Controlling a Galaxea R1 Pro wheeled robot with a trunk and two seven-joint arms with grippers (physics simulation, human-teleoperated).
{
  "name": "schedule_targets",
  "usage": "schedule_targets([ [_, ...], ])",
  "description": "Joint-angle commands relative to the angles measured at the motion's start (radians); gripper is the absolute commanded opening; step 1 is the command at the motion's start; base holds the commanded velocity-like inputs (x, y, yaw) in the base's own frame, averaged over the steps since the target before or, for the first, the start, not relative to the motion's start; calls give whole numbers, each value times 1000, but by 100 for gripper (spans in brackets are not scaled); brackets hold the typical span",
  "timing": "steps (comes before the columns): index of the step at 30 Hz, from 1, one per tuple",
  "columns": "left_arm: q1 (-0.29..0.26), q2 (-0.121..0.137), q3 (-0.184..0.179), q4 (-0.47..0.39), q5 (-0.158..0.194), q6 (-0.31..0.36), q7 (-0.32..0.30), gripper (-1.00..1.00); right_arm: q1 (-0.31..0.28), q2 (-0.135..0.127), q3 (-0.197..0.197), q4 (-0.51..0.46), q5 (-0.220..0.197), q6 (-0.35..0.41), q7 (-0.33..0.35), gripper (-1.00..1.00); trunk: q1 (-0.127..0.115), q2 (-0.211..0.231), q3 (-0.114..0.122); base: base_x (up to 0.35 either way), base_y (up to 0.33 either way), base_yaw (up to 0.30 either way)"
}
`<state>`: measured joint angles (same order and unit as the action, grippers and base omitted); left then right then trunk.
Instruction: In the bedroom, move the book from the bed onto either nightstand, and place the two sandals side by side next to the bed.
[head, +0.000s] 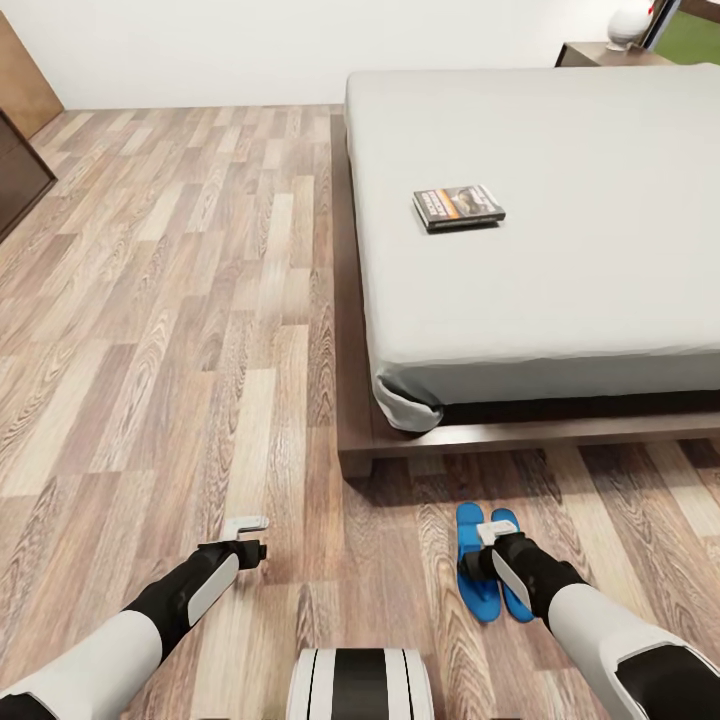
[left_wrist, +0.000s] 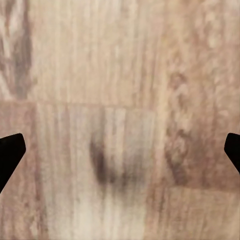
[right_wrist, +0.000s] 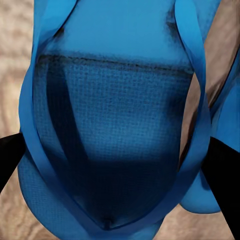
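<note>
Head view showed the two sandals (head: 488, 572) side by side on the floor (head: 180, 330) at lower right of the frame, near the bed (head: 560, 300); the book (head: 458, 207) lay on the mattress. The right gripper (head: 491, 533) hovered over them, jaws apart; the left gripper (head: 247, 524) was also spread. Best lift away straight, without nudging the pair.

Book (head: 459, 207) flat on bed (head: 560, 290); blue sandals (head: 490, 575) together on floor.
</note>
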<state>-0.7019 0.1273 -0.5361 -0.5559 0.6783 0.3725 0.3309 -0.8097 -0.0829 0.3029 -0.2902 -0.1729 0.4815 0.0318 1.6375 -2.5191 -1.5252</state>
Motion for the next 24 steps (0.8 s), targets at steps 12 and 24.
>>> schedule_targets([
  [12,-1,2,-8,-2,10,2,10,100,0,-1,8,-3,-14,5,-5,-100,3,-2,-28,0,0,0],
  [24,-1,2,-8,-2,10,2,10,100,0,-1,8,-8,-14,-3,-17,-100,4,-3,-39,0,0,0],
])
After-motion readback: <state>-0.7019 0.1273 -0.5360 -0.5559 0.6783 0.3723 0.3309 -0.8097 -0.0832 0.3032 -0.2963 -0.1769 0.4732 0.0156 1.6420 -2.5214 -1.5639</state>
